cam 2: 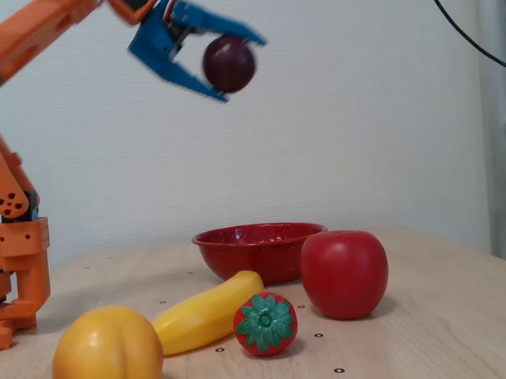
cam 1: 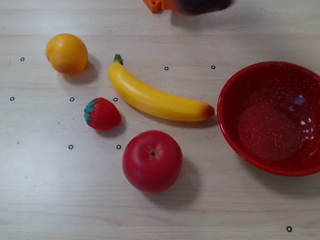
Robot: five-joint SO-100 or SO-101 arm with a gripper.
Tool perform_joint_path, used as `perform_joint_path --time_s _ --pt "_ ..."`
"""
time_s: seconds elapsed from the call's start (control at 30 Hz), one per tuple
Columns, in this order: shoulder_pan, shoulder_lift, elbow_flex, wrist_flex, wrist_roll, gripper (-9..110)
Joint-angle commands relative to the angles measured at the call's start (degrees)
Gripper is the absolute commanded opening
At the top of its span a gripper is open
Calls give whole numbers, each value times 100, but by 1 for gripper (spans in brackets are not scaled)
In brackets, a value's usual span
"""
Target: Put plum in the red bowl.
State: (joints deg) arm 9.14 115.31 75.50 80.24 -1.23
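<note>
One glossy round plum (cam 2: pixel 229 64) is clamped between the blue fingers of the pincer (cam 2: pixel 234 63), high above the table in the fixed view.
Well below the pincer sits the round, white-speckled red bowl (cam 2: pixel 257 252), empty; nearer the camera lie a smooth apple (cam 2: pixel 345 274), curved banana (cam 2: pixel 207 312), strawberry (cam 2: pixel 265 323) and peach (cam 2: pixel 106 351) on pale wood-grain table (cam 1: pixel 225 210).

Bright, even light falls from above, leaving soft shadows beside each fruit on the bench (cam 1: pixel 250 210) and small white glints inside the red bowl (cam 1: pixel 235 85), while both views are sharp
</note>
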Motion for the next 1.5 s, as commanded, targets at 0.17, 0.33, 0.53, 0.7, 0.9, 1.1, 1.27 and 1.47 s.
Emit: perform_joint_path --time_s 0.17,0.33,0.53,0.7,0.9,1.1,1.27,1.47 --pt "1327 492 1107 -492 246 0" --pt "1723 -545 1134 -1072 747 0" --pt "1802 -2136 246 -1134 1116 0" --pt "1714 -3278 -677 -932 1274 5" --pt "1705 -3964 -1143 -993 1345 6" --pt "1731 -4228 -1230 -800 1248 37" --pt "1740 -4271 -1257 -756 1239 46" --pt "1679 -4131 -1459 -703 1169 42"
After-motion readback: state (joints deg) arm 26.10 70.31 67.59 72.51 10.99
